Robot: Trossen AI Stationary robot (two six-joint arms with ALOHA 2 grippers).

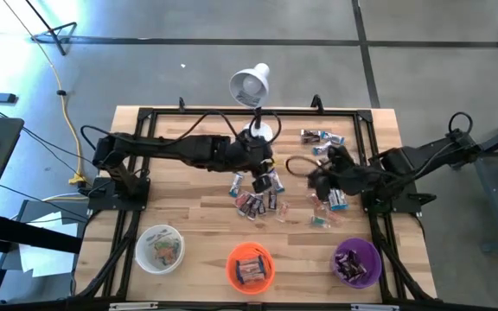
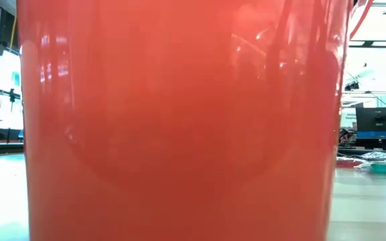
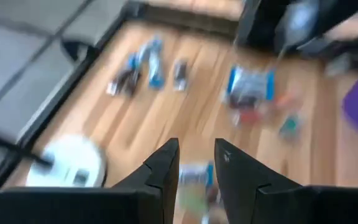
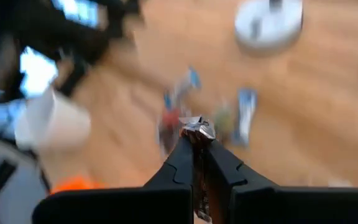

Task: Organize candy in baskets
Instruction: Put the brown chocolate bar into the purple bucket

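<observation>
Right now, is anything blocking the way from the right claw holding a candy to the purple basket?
Nothing visible does. The right gripper is pinched shut on a silver candy, and in the high view the wood between it and the purple basket is bare except for a few loose candies lying flat.

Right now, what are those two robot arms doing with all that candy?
They are sorting candy into three baskets at the table's front edge: white, orange and purple. Each basket already holds some. The right pincer is shut on a silver-wrapped candy above the table's right side. The left pincer is open over the loose pile in the middle. More candy lies near the back, beside a white lamp.
</observation>
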